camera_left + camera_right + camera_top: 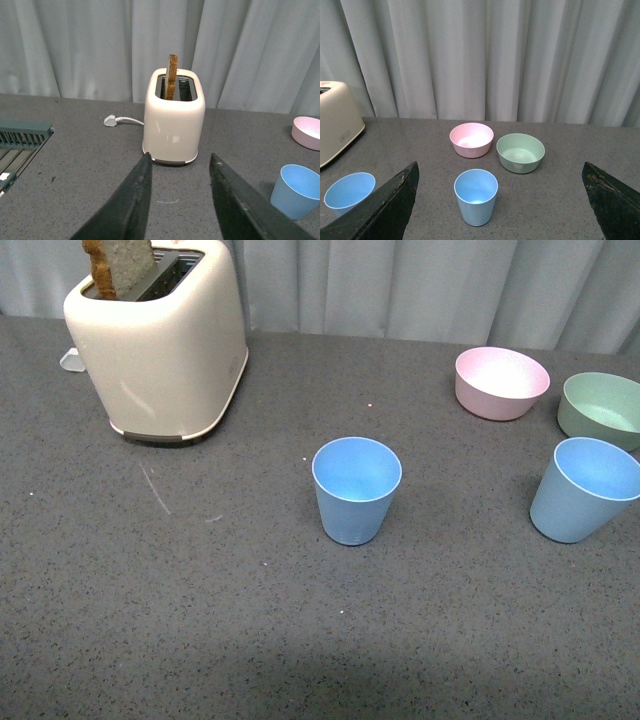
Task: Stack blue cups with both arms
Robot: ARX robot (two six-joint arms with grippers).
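Observation:
Two light blue cups stand upright and apart on the grey table. One blue cup (pixel 356 489) is near the middle; it also shows in the left wrist view (pixel 296 191) and in the right wrist view (pixel 348 192). The other blue cup (pixel 585 489) is at the right edge, and shows between the right fingers in the right wrist view (pixel 476 196). Neither arm shows in the front view. My left gripper (pixel 179 165) is open and empty, facing the toaster. My right gripper (pixel 501 175) is wide open and empty, set back from the right cup.
A cream toaster (pixel 160 345) with a slice of bread (pixel 118 267) stands at the back left. A pink bowl (pixel 501 382) and a pale green bowl (pixel 603 408) sit behind the right cup. A white plug (pixel 111 120) lies beside the toaster. A green rack (pixel 20 145) shows in the left wrist view.

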